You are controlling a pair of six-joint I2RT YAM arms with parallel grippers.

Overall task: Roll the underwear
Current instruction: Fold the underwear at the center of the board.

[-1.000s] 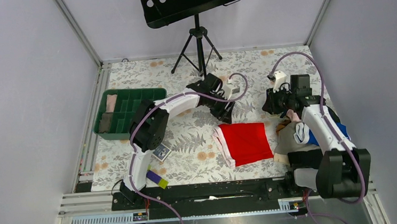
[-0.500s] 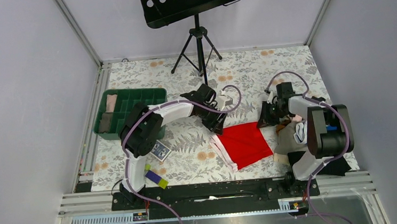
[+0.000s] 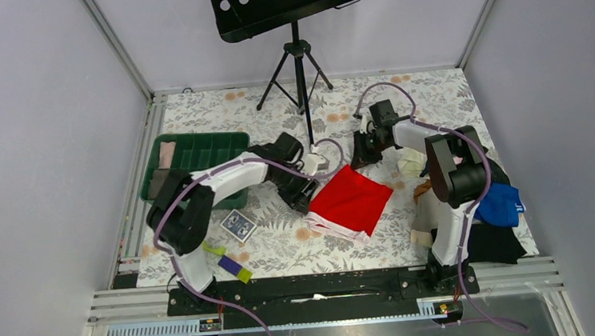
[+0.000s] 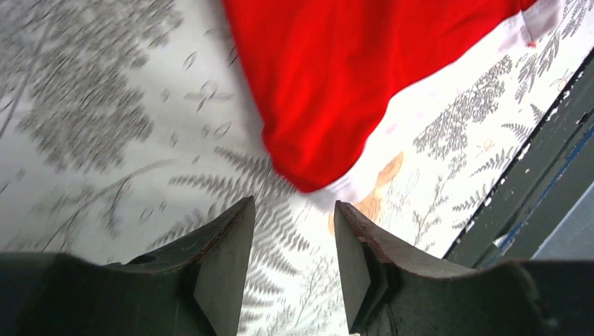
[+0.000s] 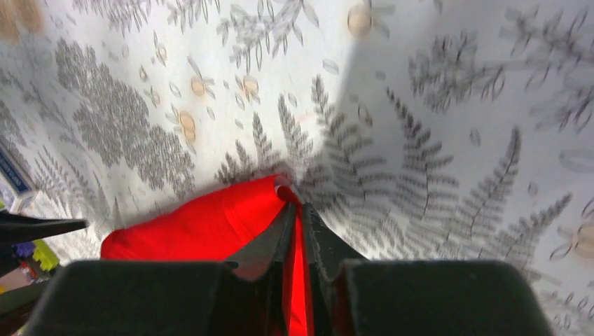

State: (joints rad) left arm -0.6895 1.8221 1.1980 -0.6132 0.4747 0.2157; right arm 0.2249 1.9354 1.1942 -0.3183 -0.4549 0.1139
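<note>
Right now the red underwear (image 3: pixel 353 200) is lying on the flowery table (image 3: pixel 425 94), in the middle, between the two arms; it is sitting turned like a diamond, with one corner pointing to the far side and one pointing to the near edge; its white-pink trim (image 3: pixel 335 229) is running along the near-left edge, slanting from the left toward the near right, so the trim side is facing the left arm's base and the plain red side is facing the far right; it is looking about as wide as it is long, so I cannot tell its long way. The right gripper (image 5: pixel 298 210) is pinching the far corner of the red cloth; its two fingers are squeezing close together, with red showing between them. The left gripper (image 4: pixel 293 208) is hanging low over the table just beside the left corner; its fingers are standing apart and gripping nothing; the cloth is lying just in front of the tips. A green tray (image 3: pixel 197 156) is sitting off to the left; a blue garment (image 3: pixel 499 204) is lying at the right.
</note>
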